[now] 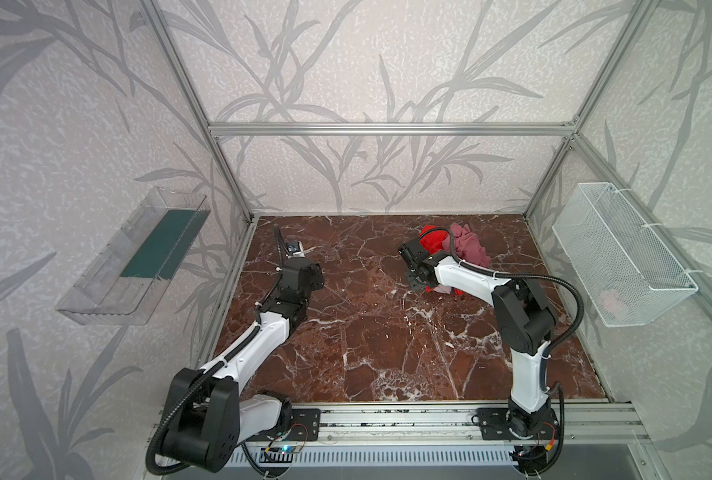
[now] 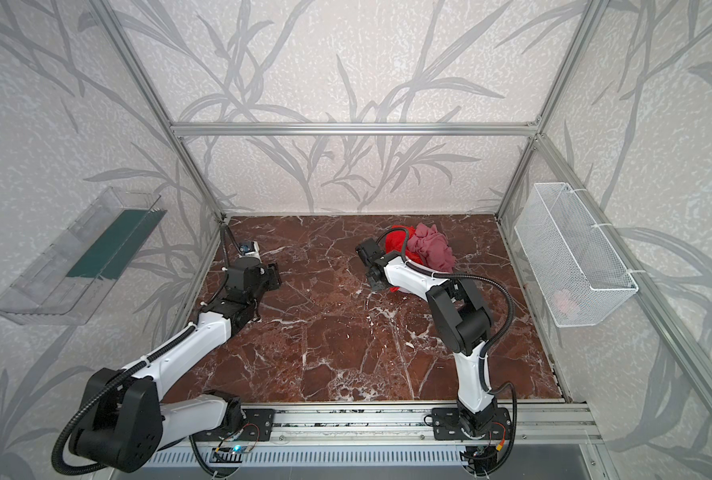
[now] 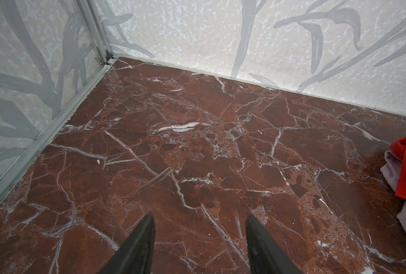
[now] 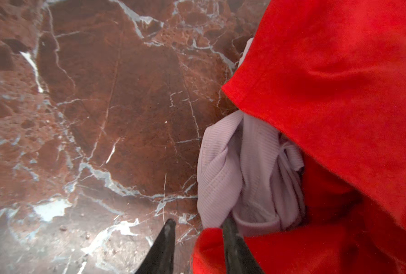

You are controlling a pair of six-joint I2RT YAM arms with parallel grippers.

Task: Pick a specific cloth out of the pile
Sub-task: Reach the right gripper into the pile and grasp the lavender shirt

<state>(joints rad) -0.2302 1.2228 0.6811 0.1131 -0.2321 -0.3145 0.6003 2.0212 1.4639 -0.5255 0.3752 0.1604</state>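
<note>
The cloth (image 4: 244, 170) was seen tucked under the red cloth (image 4: 339, 83) at the pile's (image 1: 468, 245) near-left edge, far right on the tabletop (image 1: 387, 332). The right end effector (image 4: 199, 221) was narrowly parted beside it, pinch unconfirmed. The left end effector (image 3: 200, 218) was spread, well apart.

One pile (image 2: 429, 251) at one o'clock: one red cloth (image 1: 431, 243), one mauve cloth (image 1: 468, 249), one lilac cloth (image 4: 221, 170). One left claw (image 3: 200, 217), one right claw (image 4: 199, 223).
</note>
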